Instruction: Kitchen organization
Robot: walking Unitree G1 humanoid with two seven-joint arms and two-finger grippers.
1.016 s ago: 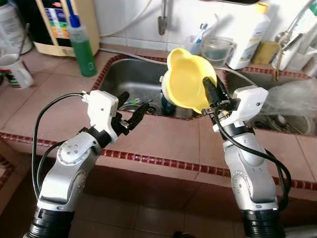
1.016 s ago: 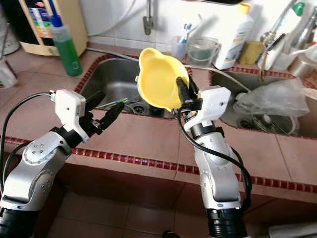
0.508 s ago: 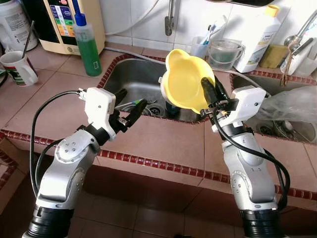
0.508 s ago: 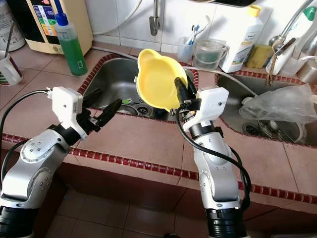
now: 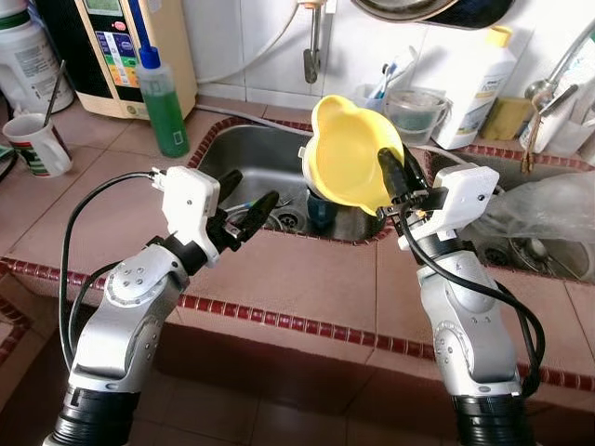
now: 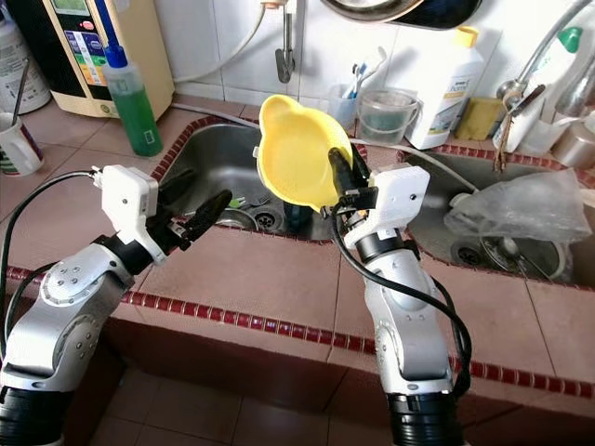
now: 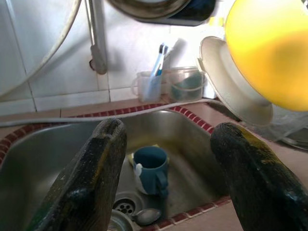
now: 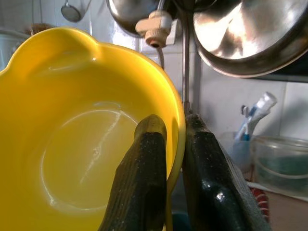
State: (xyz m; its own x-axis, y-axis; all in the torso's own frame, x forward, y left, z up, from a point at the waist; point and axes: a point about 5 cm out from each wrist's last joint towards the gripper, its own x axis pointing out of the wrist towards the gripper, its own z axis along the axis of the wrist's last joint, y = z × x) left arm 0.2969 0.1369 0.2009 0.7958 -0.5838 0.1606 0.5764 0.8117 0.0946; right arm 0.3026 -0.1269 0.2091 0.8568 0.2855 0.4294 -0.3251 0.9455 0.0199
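Note:
My right gripper [image 5: 391,165] is shut on the rim of a yellow plastic bowl [image 5: 347,149], one finger inside [image 8: 144,183] and one outside. It holds the bowl tilted on edge above the near rim of the steel sink [image 5: 249,149]. The bowl's hollow side [image 8: 82,139] faces the wrist camera. My left gripper [image 5: 245,193] hangs open over the sink's front left edge with nothing between its fingers [image 7: 91,178]. A blue mug [image 7: 150,169] stands in the sink bottom beside the drain, with a spoon near it.
A green soap bottle [image 5: 164,100] and a white mug [image 5: 33,145] stand on the tiled counter to the left. A toothbrush cup [image 5: 379,89], clear container [image 5: 416,108] and white bottle [image 5: 482,82] line the back wall. A plastic bag [image 5: 547,200] lies in the right basin. Pans [image 8: 240,33] hang overhead.
The camera has shifted slightly, bringing more of the back wall into view. Both arms keep nearly the same pose, and the bowl stays in the right gripper.

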